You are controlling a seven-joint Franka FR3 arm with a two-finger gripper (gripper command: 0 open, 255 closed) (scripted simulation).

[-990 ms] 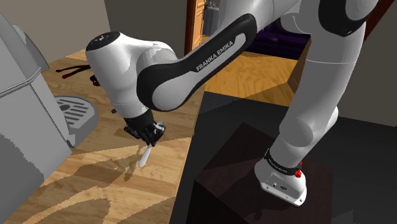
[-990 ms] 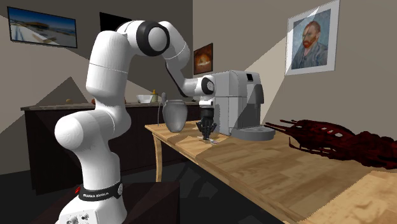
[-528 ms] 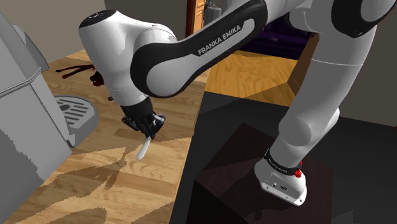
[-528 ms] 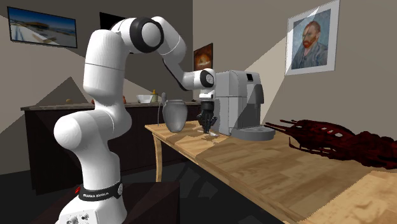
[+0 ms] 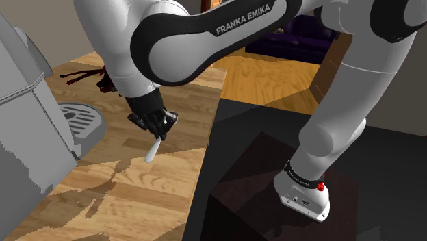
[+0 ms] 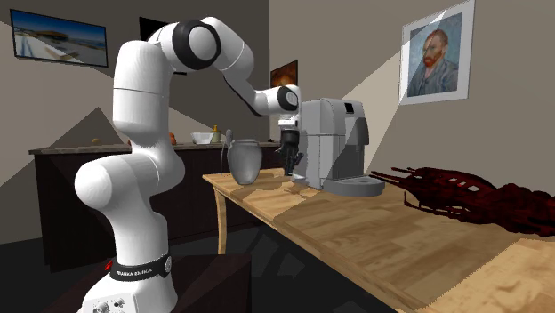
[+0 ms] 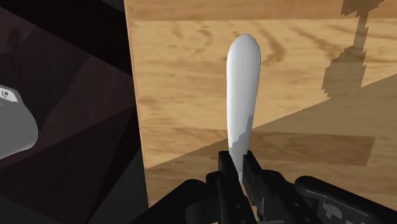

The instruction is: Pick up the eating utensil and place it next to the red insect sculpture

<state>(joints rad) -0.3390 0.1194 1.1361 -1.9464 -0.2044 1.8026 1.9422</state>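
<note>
Wrist view: the black gripper point(image 7: 238, 168) has its fingers point(image 7: 224, 169) clamped on the slim white rounded utensil point(image 7: 243, 89) at one end. The rest juts beyond their tips.

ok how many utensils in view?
1. A white utensil, clasped in the gripper over the table, near its edge. Others may be hidden behind the arm or the coffee machine.

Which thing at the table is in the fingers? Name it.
The white utensil, clasped by one end in the gripper's fingers. The grey jug, the coffee machine and the dark red insect sculpture rest on the table, untouched.
</note>
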